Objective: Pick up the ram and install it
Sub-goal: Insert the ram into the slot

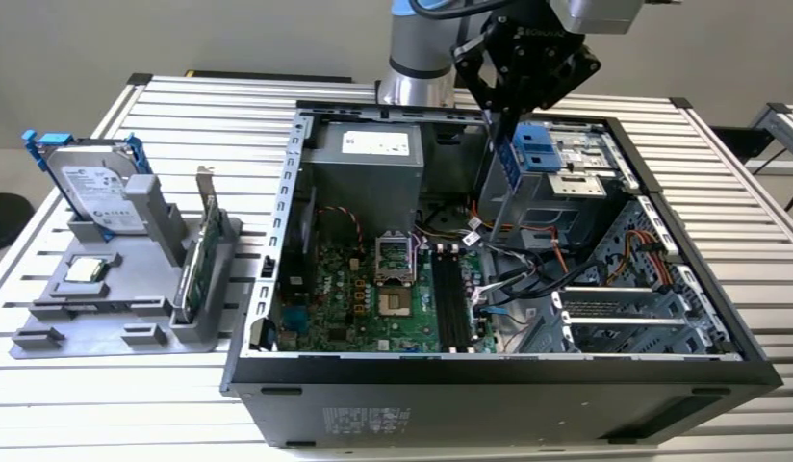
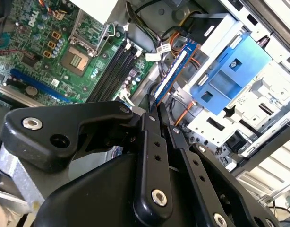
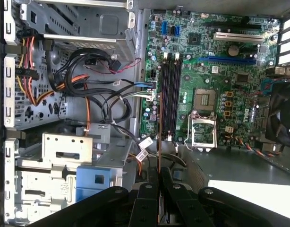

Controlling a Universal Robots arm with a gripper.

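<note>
My gripper (image 1: 503, 120) hangs above the open computer case (image 1: 704, 371), shut on the ram (image 1: 507, 166). The ram is a thin dark-blue stick held level. In the second wrist view the ram (image 2: 175, 71) juts out from between the fingertips (image 2: 151, 105) of the gripper (image 2: 157, 108). In the first wrist view the ram (image 3: 160, 137) shows edge-on, beside the black memory slots (image 3: 171, 94) of the green motherboard (image 3: 230, 80). The slots (image 1: 450, 298) lie below and towards the rear of the case from the gripper.
A blue drive bracket (image 1: 535, 152) and loose cables (image 1: 519, 255) sit close to the ram. On the exterior view's left, a grey fixture (image 1: 115, 318) holds a silver hard drive (image 1: 95, 188), a green card (image 1: 207, 250) and a processor chip (image 1: 86, 271). A fan (image 3: 283, 118) borders the motherboard.
</note>
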